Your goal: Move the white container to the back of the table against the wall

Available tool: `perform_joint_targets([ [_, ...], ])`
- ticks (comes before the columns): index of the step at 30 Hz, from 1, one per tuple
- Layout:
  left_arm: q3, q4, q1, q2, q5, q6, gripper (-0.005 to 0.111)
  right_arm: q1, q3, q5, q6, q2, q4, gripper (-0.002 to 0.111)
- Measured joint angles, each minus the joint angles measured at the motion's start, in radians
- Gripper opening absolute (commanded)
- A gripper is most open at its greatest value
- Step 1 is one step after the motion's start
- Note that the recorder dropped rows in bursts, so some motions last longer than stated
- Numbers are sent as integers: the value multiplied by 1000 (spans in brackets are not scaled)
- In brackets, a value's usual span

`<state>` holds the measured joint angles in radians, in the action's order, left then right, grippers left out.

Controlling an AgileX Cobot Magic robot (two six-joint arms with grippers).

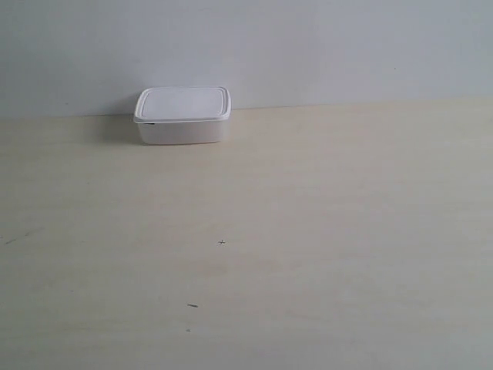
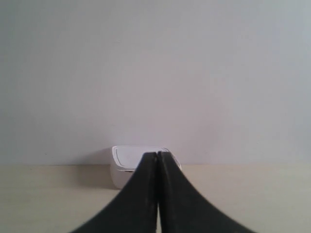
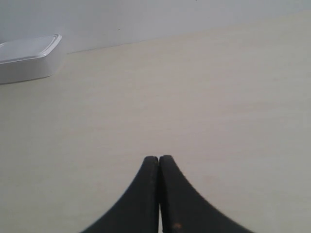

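Seemingly done: container point(image 1: 182, 116) sits lidded at the far edge of the bench point(image 1: 308, 231), back against the wall point(image 1: 323, 46) as the task wants, though the contact seam is hard to read. The left end effector point(image 2: 157, 154) is closed, empty, facing the container from well apart; the right end effector point(image 3: 159, 158) is closed and empty too, low over bare bench. Neither touches it, so it rests unaided.

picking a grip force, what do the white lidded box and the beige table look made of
The shallow rectangular white container looks like plastic, semi-matte: rounded moulded corners, thin rimmed lid. The pale beige table looks matte, wood or wood-look laminate: faint grain, no glare.
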<state>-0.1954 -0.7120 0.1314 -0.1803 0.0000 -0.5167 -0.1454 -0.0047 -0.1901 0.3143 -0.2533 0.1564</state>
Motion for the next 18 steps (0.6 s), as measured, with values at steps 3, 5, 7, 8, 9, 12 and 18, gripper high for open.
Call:
perform_joint_targets([
  [3,19,29,-4,0,-43,0,0,0,0,0,0,0,0,0],
  [5,50,106,-5,4,-53,13,0,0,0,0,0,0,0,0],
  [7,89,212,-5,11,-55,80,0,0,0,-2,0,0,-2,0],
  [8,114,257,-5,16,-53,131,0,0,0,-2,0,0,-2,0],
  [9,137,298,-5,23,-51,182,0,0,0,-2,0,0,-2,0],
  [12,185,405,-13,32,-41,278,0,0,0,-2,0,0,-2,0],
  [18,192,539,-57,33,111,313,0,0,0,-2,0,0,-2,0],
])
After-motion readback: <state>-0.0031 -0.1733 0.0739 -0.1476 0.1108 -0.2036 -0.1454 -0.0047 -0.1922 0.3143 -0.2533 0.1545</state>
